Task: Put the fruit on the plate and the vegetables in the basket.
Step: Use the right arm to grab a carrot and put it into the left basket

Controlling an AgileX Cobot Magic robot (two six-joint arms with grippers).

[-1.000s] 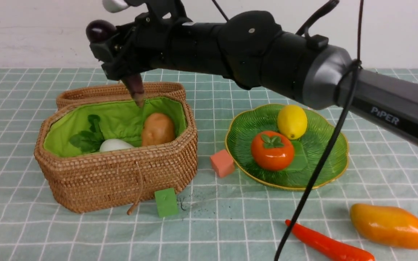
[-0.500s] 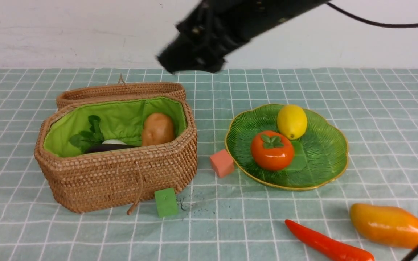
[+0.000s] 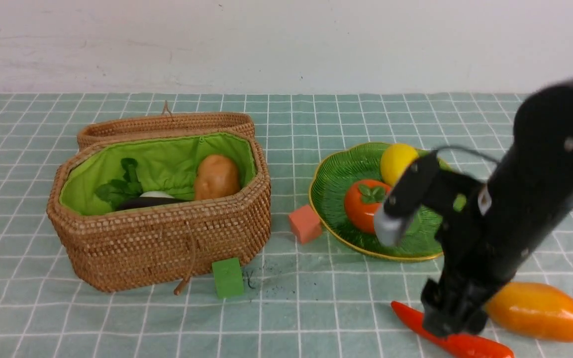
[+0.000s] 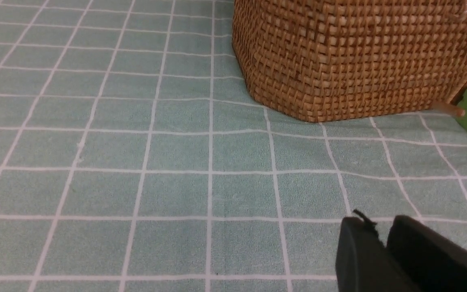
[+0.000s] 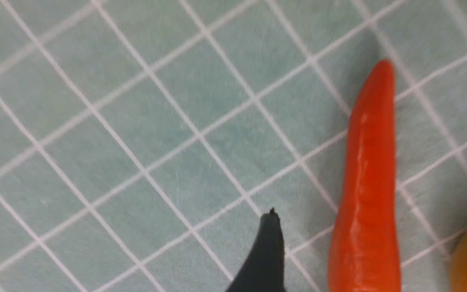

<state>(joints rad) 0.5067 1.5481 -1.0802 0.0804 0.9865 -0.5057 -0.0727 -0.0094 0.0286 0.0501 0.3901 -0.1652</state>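
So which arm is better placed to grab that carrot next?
Right, probably. The right gripper hangs open over the carrot, a finger on each side. The left gripper is slightly open, down by the basket, with no carrot in its view.

Front and close-up right wrist views share the carrot (image 3: 475,345)

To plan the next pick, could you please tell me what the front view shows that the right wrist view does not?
Only front: the wicker basket holding the potato, the plate with lemon and persimmon, a pink cube, a green cube. Both: the right claw open, carrot, mango, checked cloth.
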